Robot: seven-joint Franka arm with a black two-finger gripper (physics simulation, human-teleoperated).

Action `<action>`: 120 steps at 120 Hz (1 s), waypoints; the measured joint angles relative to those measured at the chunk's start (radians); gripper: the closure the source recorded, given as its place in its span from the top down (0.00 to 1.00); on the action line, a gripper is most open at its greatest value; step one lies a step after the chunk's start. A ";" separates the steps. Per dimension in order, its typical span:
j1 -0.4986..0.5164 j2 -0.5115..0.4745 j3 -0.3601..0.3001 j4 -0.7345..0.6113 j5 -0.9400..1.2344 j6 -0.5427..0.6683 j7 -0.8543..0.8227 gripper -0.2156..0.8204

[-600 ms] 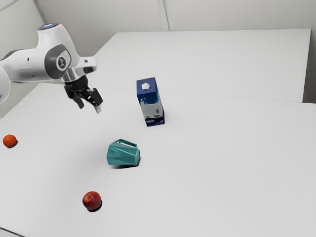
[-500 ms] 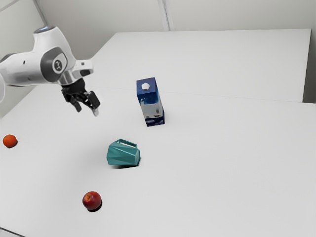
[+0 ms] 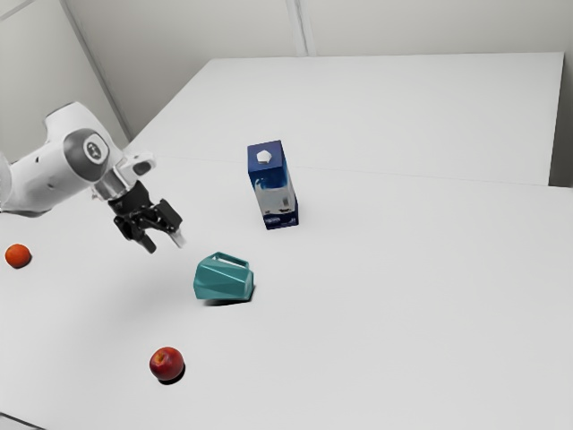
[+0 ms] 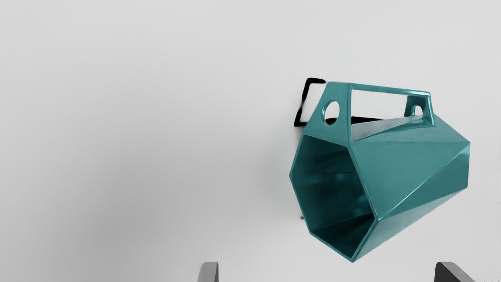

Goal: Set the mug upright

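One faceted teal mug (image 4: 407, 168), sideways

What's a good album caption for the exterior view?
An open pincer hangs near a mug lying on its side; carton, apple and orange share the white table.

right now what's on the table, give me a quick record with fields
mug: teal, lying on its side, handle toward the carton's side
claw: open, above the table, clear of the mug
carton: blue and white, standing upright
apple: red, nearest the exterior camera
orange ball: at the exterior view's left
task state: mug not yet upright
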 joint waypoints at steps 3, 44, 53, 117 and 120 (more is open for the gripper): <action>-0.014 0.005 0.000 -0.006 -0.013 0.001 0.010 0.79; -0.078 0.058 0.005 -0.042 -0.167 0.009 0.143 0.79; -0.078 0.071 0.007 -0.044 -0.206 0.007 0.173 0.79; -0.020 0.140 0.030 -0.044 -0.497 -0.138 0.353 0.75; -0.021 0.140 0.030 -0.045 -0.504 -0.143 0.358 0.73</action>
